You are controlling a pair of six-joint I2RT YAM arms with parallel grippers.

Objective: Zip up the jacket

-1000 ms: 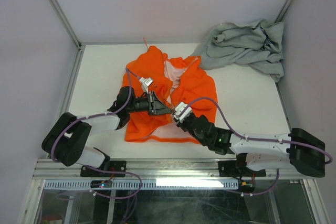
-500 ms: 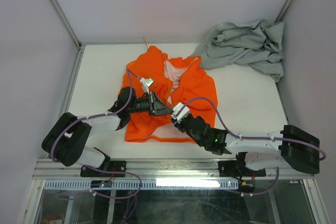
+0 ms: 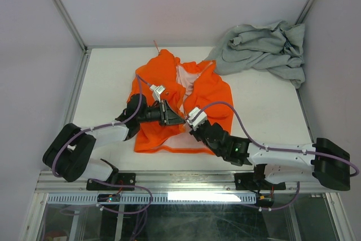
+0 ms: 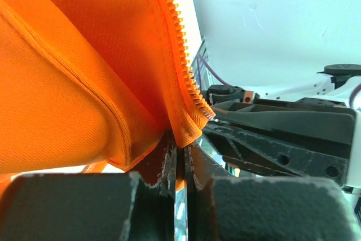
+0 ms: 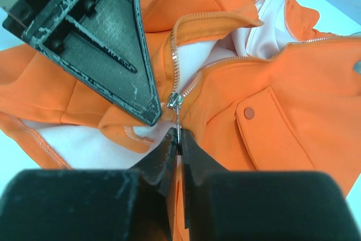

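Jacket [image 3: 211,97], top cam: bright orange, lying crumpled near the ctr of a white table [image 3: 265,105], front gaping at the collar and showing pale lining. A grey garment [image 3: 262,49] is sitting bunched in the far right corner, close by the collar. Pale walls are closing in the table on three sides, w/ metal posts [image 3: 62,9] running up at the far corners. An aluminium rail [image 3: 186,182] is running along the near edge. Both arms are reaching in over the jacket's lower front, left gripper [image 3: 179,119] and right gripper [image 3: 188,123] meeting nearly tip to tip.

Left wrist cam: left gripper [image 4: 179,165] is pinching tight on the btm corner of the orange fabric, just below the end of the zipper teeth [image 4: 183,66]. The right gripper's black body [image 4: 282,134] is sitting just beside.

Right wrist cam: right gripper [image 5: 178,139] is clamping together on the zipper pull [image 5: 177,118]. The slider [image 5: 174,101] is sitting at the btm of the two tooth rows, which are spreading apart above it. The left gripper's finger [image 5: 101,38] is pointing in from upper left. Snaps [image 5: 249,112] are showing on the fabric.
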